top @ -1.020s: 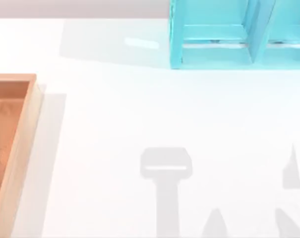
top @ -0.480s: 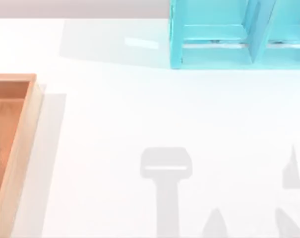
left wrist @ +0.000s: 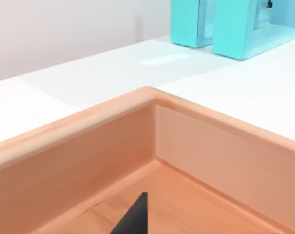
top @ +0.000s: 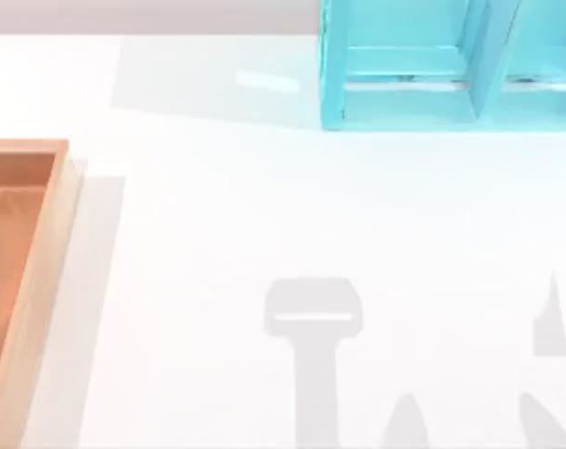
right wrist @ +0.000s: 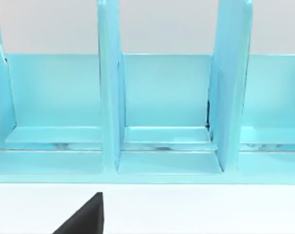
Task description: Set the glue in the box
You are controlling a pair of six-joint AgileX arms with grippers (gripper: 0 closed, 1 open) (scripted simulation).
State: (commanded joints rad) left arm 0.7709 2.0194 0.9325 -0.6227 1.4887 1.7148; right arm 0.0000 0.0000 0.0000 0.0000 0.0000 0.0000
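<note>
The glue is out of view. The wooden box [top: 41, 271] lies at the table's left edge, with an orange-brown inside and a tan rim. In the left wrist view its inner corner [left wrist: 147, 95] is close by. A black part of my left gripper [left wrist: 135, 217] hangs over the box's floor. In the right wrist view a black part of my right gripper [right wrist: 86, 217] sits above the white table, facing the shelf.
A cyan-blue shelf unit [top: 404, 103] with upright dividers stands at the back right, and its compartments [right wrist: 162, 165] face my right wrist camera. Grey arm shadows [top: 312, 318] fall on the white table between box and shelf.
</note>
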